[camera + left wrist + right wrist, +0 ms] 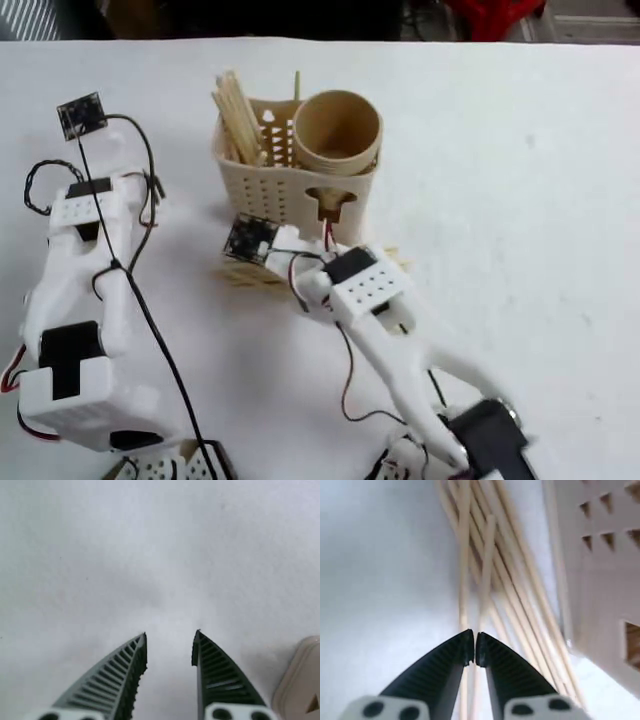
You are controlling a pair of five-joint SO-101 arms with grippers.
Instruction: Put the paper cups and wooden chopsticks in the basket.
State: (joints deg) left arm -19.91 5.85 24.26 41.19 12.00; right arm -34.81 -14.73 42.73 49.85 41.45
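Ok, basket holds the paper cups; loose wooden chopsticks lie just beside its front wall. Right gripper is nearly closed over them, hold unclear; we risk scattering the pile or dropping a stick. Left gripper is open, empty.

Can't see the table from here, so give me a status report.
Left tool open above white table. Right tool shut over loose wooden chopsticks beside cream perforated basket. Brown paper cups already in basket. Nothing blocking.
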